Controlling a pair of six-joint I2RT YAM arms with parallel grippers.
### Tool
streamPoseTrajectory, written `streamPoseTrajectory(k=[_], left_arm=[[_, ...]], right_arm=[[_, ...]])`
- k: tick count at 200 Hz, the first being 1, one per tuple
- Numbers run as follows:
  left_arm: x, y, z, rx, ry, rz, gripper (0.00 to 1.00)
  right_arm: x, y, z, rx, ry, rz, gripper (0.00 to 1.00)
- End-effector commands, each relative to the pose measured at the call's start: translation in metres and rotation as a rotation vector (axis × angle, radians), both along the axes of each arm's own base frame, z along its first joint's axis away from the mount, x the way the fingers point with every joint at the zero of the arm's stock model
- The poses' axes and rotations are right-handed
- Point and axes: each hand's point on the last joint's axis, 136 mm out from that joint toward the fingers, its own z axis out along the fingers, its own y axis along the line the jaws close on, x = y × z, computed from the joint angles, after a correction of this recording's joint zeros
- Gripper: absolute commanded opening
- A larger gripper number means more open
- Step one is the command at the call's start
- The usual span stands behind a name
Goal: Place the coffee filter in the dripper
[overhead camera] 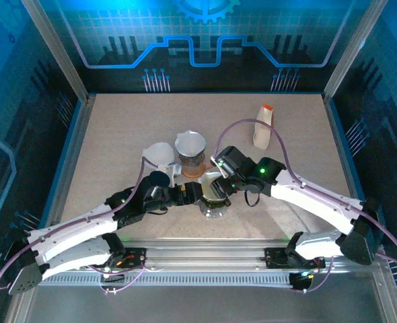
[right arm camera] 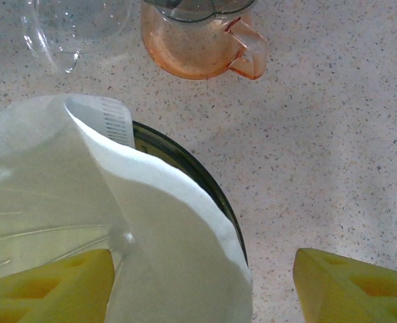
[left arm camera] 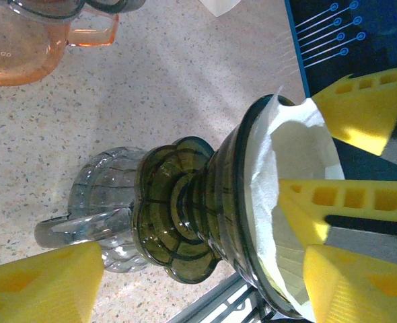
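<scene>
A green glass dripper (left arm camera: pixel 185 202) sits on a clear glass server (left arm camera: pixel 97 202) near the table's front edge (overhead camera: pixel 214 205). A white paper coffee filter (left arm camera: pixel 299 141) lies inside its cone, and one edge rises above the dark rim (right arm camera: pixel 185 161). My left gripper (left arm camera: pixel 195 286) is open, with one yellow finger beside the server and the other at the dripper's mouth. My right gripper (right arm camera: pixel 202 289) is open too. It straddles the rim, its left finger inside the filter (right arm camera: pixel 165 222) and its right finger over bare table. Both grippers meet at the dripper (overhead camera: pixel 208 192).
An orange carafe (overhead camera: pixel 192 161) carrying another dripper with a filter stands just behind. A clear glass cone (overhead camera: pixel 159 155) lies to its left. A white bottle with an orange cap (overhead camera: pixel 264 126) stands at the back right. The metal front rail (overhead camera: pixel 205 252) runs close in front of the dripper.
</scene>
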Motion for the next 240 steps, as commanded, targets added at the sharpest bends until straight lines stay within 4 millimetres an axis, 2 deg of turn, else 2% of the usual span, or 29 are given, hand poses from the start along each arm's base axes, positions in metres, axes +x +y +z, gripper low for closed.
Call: streamPoseTrajectory(k=[1, 55, 97, 121, 152, 192, 240], left_arm=[[0.0, 0.0, 0.02, -0.043, -0.018, -0.004, 0.81], [-0.001, 0.007, 0.035, -0.048, -0.057, 0.01, 0.84], [0.0, 0.008, 0.025, -0.028, -0.04, 0.017, 0.84], [-0.001, 0.012, 0.031, -0.034, -0.053, 0.023, 0.84], [-0.001, 0.023, 0.05, -0.03, -0.107, 0.04, 0.86], [-0.002, 0.053, 0.082, 0.016, -0.209, 0.1, 0.88], [0.0, 0.102, 0.109, 0.113, -0.298, 0.222, 0.87]], right_arm=[[0.005, 0.008, 0.009, 0.032, -0.015, 0.013, 0.72], [0.007, 0.012, 0.008, 0.034, -0.013, 0.017, 0.72], [0.01, 0.015, -0.002, 0.017, 0.005, 0.014, 0.72], [0.01, 0.014, 0.011, 0.043, -0.026, 0.009, 0.72], [0.012, 0.008, 0.038, 0.078, -0.086, -0.004, 0.72], [0.01, -0.008, 0.07, 0.118, -0.176, -0.029, 0.73], [0.004, -0.024, 0.075, 0.17, -0.239, -0.067, 0.74]])
